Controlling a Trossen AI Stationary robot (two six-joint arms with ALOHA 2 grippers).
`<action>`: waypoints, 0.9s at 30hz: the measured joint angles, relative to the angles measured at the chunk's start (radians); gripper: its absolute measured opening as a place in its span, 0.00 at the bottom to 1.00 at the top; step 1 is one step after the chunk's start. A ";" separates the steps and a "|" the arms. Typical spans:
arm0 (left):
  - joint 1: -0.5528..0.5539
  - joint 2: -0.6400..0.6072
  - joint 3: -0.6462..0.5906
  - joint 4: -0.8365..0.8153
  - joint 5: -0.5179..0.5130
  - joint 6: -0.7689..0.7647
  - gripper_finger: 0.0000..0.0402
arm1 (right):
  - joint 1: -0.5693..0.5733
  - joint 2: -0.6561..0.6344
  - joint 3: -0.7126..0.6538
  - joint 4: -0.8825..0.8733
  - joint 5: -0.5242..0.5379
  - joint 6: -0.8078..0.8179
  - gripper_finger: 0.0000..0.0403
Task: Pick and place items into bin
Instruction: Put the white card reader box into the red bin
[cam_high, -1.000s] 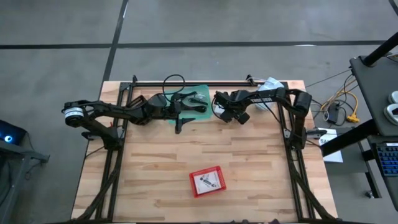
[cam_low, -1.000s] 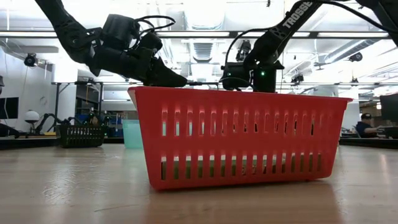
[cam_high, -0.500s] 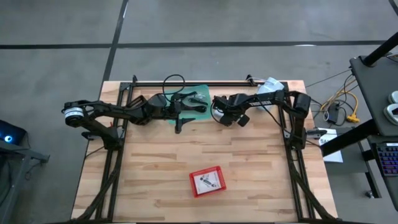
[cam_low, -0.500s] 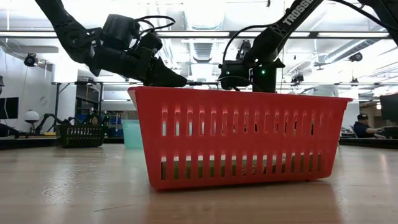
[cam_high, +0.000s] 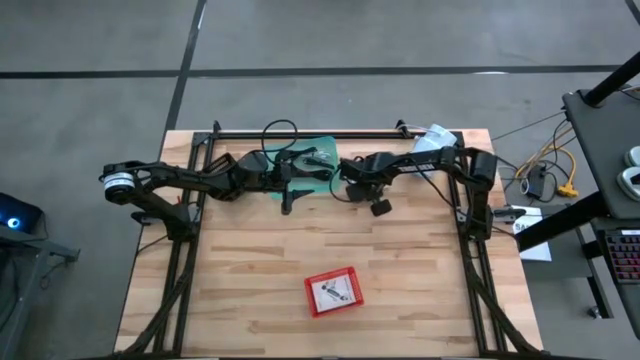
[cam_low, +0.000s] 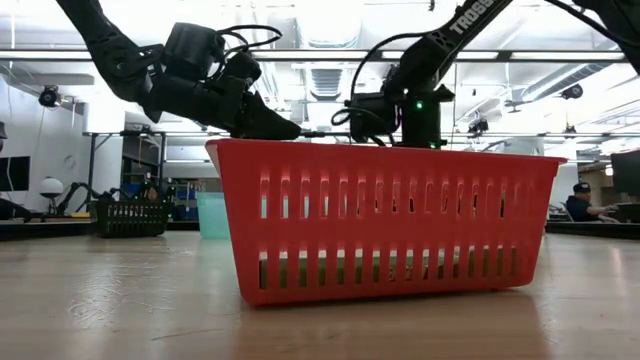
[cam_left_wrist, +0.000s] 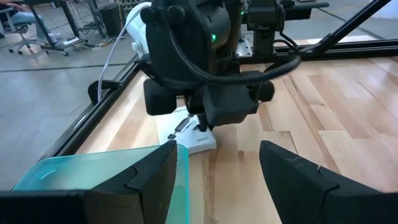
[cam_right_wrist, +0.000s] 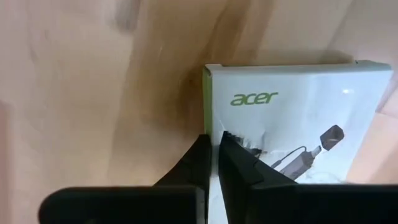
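A white "acer" box (cam_right_wrist: 292, 124) lies flat on the wood beside a clear teal bin (cam_left_wrist: 93, 168); it also shows in the left wrist view (cam_left_wrist: 186, 134). My right gripper (cam_right_wrist: 214, 152) is shut, its tips pointing down at the box's edge. It also shows in the high view (cam_high: 352, 187). My left gripper (cam_left_wrist: 217, 174) is open and empty, level, at the teal bin's near right corner (cam_high: 298, 185). A red basket (cam_high: 333, 292) with a white card in it stands near the table's front edge. My right gripper comes from above, pointing down, with its shut fingertips (cam_right_wrist: 233, 155) at the box's long edge (cam_right_wrist: 209, 118) near a corner. The box lies flat on the table. I cannot tell whether the tips touch it or pinch any of it.
The teal bin (cam_high: 312, 158) holds black cables at the table's far middle. A large white cylinder (cam_left_wrist: 140, 25) is at the far right. In the low view the red basket (cam_low: 385, 220) fills the front. Bare wood lies between the arms and the basket.
My right gripper has gone toward the table's front edge.
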 joint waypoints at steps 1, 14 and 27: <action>0.000 0.000 0.000 0.000 0.000 0.000 0.53 | 0.001 0.000 0.012 -0.013 -0.004 0.043 0.03; 0.000 0.000 0.000 -0.005 0.000 0.000 0.53 | 0.120 -0.206 0.109 -0.027 -0.185 0.391 0.02; 0.000 0.000 0.000 -0.012 0.000 0.000 0.53 | 0.503 -0.332 0.088 0.265 -0.103 0.704 0.02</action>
